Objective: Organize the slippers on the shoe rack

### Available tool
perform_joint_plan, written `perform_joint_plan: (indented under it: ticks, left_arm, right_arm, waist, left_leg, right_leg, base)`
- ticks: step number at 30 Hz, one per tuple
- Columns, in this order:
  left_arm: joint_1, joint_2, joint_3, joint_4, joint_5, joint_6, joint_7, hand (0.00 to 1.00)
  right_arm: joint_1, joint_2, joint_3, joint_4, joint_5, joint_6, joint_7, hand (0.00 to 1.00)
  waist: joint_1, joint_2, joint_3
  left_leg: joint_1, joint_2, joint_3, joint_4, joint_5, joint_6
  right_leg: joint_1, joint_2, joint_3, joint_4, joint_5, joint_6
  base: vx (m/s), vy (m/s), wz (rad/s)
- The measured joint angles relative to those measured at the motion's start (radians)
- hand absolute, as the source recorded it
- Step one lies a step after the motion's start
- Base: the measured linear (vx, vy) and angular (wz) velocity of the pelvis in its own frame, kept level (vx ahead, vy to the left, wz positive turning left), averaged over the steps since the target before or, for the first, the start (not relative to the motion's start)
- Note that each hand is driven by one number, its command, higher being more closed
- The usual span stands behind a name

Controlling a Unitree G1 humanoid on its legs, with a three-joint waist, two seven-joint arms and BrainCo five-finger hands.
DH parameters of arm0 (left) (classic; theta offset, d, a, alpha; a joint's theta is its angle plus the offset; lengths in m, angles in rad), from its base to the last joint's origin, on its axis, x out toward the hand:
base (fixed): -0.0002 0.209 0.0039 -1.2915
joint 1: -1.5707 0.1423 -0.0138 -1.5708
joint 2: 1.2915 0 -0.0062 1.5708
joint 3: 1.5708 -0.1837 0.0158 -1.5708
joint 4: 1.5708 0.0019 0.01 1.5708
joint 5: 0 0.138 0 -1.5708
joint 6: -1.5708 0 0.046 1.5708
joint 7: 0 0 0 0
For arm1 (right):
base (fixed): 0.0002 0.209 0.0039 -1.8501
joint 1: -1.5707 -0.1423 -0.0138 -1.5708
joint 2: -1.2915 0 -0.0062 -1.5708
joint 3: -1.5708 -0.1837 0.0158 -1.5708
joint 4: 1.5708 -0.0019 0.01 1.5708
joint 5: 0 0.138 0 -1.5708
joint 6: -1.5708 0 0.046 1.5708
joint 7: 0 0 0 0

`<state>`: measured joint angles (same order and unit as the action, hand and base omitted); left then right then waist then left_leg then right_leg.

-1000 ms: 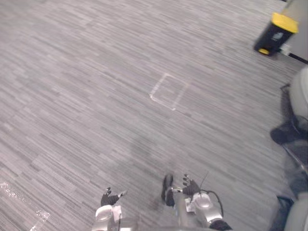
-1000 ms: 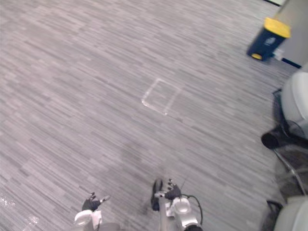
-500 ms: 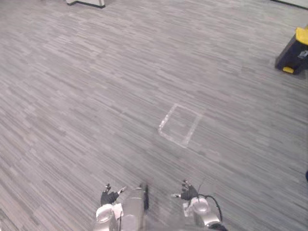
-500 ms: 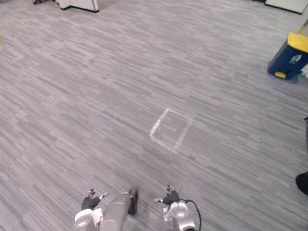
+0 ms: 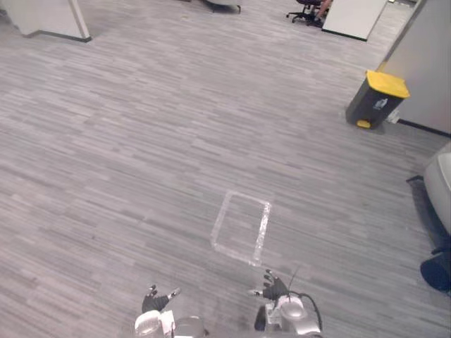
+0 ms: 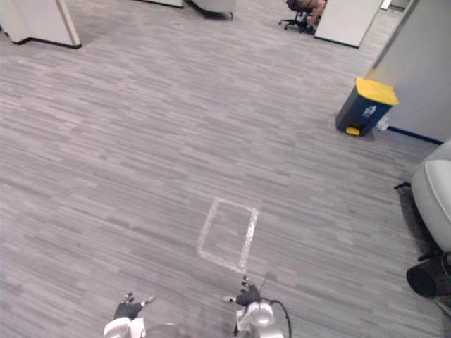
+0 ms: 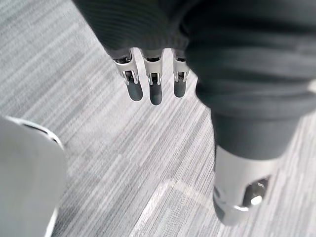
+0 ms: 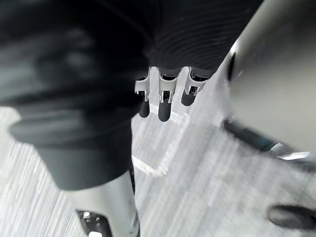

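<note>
The grey plank floor (image 5: 141, 141) takes up most of my feed, and it lies bare from 9 o'clock round to 1 o'clock, which is the widest stretch of open room I have. At 2 o'clock a pale wall (image 5: 423, 63) closes the right side, its dark skirting meeting the floor. A grey padded chair (image 6: 433, 201) juts in at 3 o'clock, with a dark rounded base (image 6: 426, 278) on the floor below it at 4 o'clock, so that edge is tight. A white cabinet (image 5: 42, 17) stands far off at 11 o'clock, and a white panel (image 5: 352, 15) at 1 o'clock has a black office chair (image 5: 304, 10) beside it. A dark bin with a yellow lid (image 5: 373, 98) stands near the foot of the wall at 2 o'clock, well apart from everything else. At 12 o'clock, near my hands, a rectangle of pale tape (image 5: 242, 227) is stuck on the floor. My left hand (image 5: 156, 301) sits at 7 o'clock and my right hand (image 5: 273, 287) at 5 o'clock, both with fingers straight and spread, holding nothing. I cannot tell where the slippers or the shoe rack are.
</note>
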<state>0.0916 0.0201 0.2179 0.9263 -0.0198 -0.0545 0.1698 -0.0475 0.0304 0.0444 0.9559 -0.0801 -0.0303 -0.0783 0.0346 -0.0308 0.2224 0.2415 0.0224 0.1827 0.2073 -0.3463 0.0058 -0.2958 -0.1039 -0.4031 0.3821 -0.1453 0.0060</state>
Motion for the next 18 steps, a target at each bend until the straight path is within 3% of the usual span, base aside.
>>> perform_joint_plan:
  ticks: [1,2,3,4,5,6,7,8,9,10,11,12,15,17,18]
  left_arm:
    - [0.001,0.006,-0.004,0.001,0.000,0.000,-0.001,0.00]
    - [0.003,0.014,-0.005,0.008,0.013,0.000,-0.003,0.00]
    - [-0.003,0.004,-0.009,0.023,0.025,0.002,-0.003,0.00]
    - [0.008,-0.014,-0.008,0.017,0.031,0.000,-0.008,0.00]
    - [0.011,-0.032,-0.006,0.015,0.033,0.000,-0.011,0.00]
    - [0.001,-0.053,0.021,0.010,0.035,0.002,-0.018,0.00]
    - [0.000,-0.058,0.036,0.007,0.035,0.004,-0.019,0.00]
    - [0.003,-0.074,0.051,-0.001,0.035,0.004,-0.019,0.00]
    - [0.001,-0.070,0.052,-0.013,0.037,0.002,-0.021,0.00]
    - [0.000,-0.063,0.052,-0.021,0.037,0.002,-0.021,0.00]
    - [0.002,-0.049,0.049,-0.032,0.037,0.002,-0.020,0.00]
    - [0.002,-0.035,0.044,-0.036,0.034,0.002,-0.020,0.00]
    - [0.002,-0.045,0.042,-0.084,0.031,-0.004,-0.020,0.00]
    - [0.003,-0.046,0.042,-0.091,0.028,-0.006,-0.019,0.00]
    - [0.006,-0.056,0.041,-0.088,0.021,-0.007,-0.018,0.00]
  right_arm:
    - [-0.003,0.000,0.002,0.006,-0.001,0.001,0.000,0.00]
    - [0.001,-0.001,0.007,0.008,-0.001,0.001,0.000,0.00]
    - [-0.004,-0.011,0.006,0.003,-0.002,0.001,0.000,0.00]
    - [-0.008,-0.017,-0.005,0.003,-0.008,0.003,-0.001,0.00]
    - [-0.005,-0.022,-0.006,0.002,-0.009,0.003,-0.001,0.00]
    - [-0.002,-0.024,-0.006,-0.005,-0.011,0.006,0.000,0.00]
    - [-0.001,-0.024,-0.003,-0.012,-0.009,0.006,0.000,0.00]
    - [0.012,-0.021,0.000,-0.031,-0.005,0.013,-0.001,0.00]
    - [0.025,-0.006,0.002,-0.039,0.001,0.013,-0.002,0.00]
    - [0.028,0.001,-0.002,-0.039,0.003,0.014,-0.005,0.00]
    - [0.028,0.010,-0.002,-0.038,0.003,0.019,-0.008,0.00]
    - [0.040,0.017,-0.002,-0.030,0.004,0.020,-0.009,0.00]
    - [0.034,0.019,-0.013,-0.018,0.005,0.024,-0.014,0.00]
    - [0.036,0.029,-0.035,-0.018,0.005,0.025,-0.019,0.00]
    - [0.036,0.027,-0.039,-0.019,0.005,0.024,-0.022,0.00]
  waist:
    - [0.000,-0.011,0.001]
    - [-0.004,-0.024,-0.004]
    - [-0.016,-0.013,-0.012]
    - [-0.016,0.031,-0.035]
    - [-0.019,0.051,-0.045]
    - [-0.025,0.080,-0.037]
    - [-0.025,0.089,-0.033]
    - [-0.022,0.100,-0.023]
    - [-0.018,0.094,-0.012]
    - [-0.017,0.093,-0.011]
    - [-0.013,0.072,-0.005]
    - [-0.006,0.048,-0.010]
    - [0.025,0.035,-0.004]
    - [0.030,0.025,0.002]
    - [0.030,0.038,-0.003]
  left_leg:
    - [0.029,-0.014,-0.013,-0.011,-0.012,-0.020]
    - [0.062,-0.031,-0.042,-0.010,-0.022,-0.038]
    - [0.088,-0.021,-0.069,-0.005,-0.025,-0.041]
    - [0.062,0.020,-0.097,0.064,-0.015,-0.058]
    - [0.028,0.037,-0.112,0.164,-0.011,-0.059]
    - [-0.049,0.068,-0.108,0.361,0.032,-0.060]
    - [-0.088,0.081,-0.109,0.461,0.081,-0.052]
    - [-0.162,0.108,-0.110,0.666,0.264,-0.061]
    - [-0.230,0.143,-0.101,0.841,0.228,-0.064]
    - [-0.260,0.150,-0.094,0.897,0.197,-0.062]
    - [-0.308,0.153,-0.081,0.935,0.151,-0.053]
    - [-0.368,0.147,-0.074,0.901,0.098,-0.045]
    - [-0.481,0.096,-0.108,0.607,0.009,-0.043]
    - [-0.506,0.015,-0.234,0.387,0.037,-0.060]
    - [-0.504,-0.018,-0.365,0.240,0.091,-0.078]
  right_leg:
    - [-0.002,0.017,0.001,-0.099,0.079,-0.026]
    - [0.000,0.019,0.027,-0.111,0.178,-0.106]
    - [-0.003,0.028,0.036,-0.056,0.191,-0.128]
    - [-0.001,0.042,0.007,-0.021,0.129,-0.128]
    - [0.010,0.057,-0.003,-0.015,0.100,-0.122]
    - [0.043,0.091,-0.003,-0.010,0.063,-0.130]
    - [0.062,0.104,0.008,-0.015,0.047,-0.130]
    - [0.125,0.137,0.047,-0.042,0.020,-0.134]
    - [0.197,0.161,0.080,-0.060,-0.015,-0.138]
    - [0.227,0.163,0.095,-0.061,-0.033,-0.141]
    - [0.277,0.163,0.123,-0.068,-0.059,-0.139]
    - [0.327,0.159,0.166,-0.091,-0.071,-0.134]
    - [0.407,0.140,0.284,-0.132,-0.077,-0.124]
    - [0.429,0.101,0.352,-0.126,-0.113,-0.074]
    - [0.425,0.089,0.417,-0.098,-0.158,-0.041]
  base:
    - [0.71,-0.100,0.25]
    - [0.50,-0.112,0.35]
    - [0.63,-0.134,0.38]
    - [0.62,-0.167,0.27]
    - [0.74,-0.208,0.05]
    - [0.62,-0.201,-0.15]
    - [0.63,-0.130,-0.53]
    - [0.61,-0.037,-0.81]
    - [0.70,-0.003,-0.83]
    - [0.56,0.005,-0.66]
    - [0.52,-0.019,-0.71]
    - [0.42,-0.017,-0.90]
    - [0.51,0.108,-1.21]
    - [0.50,0.286,-1.25]
    - [0.42,0.333,-1.33]
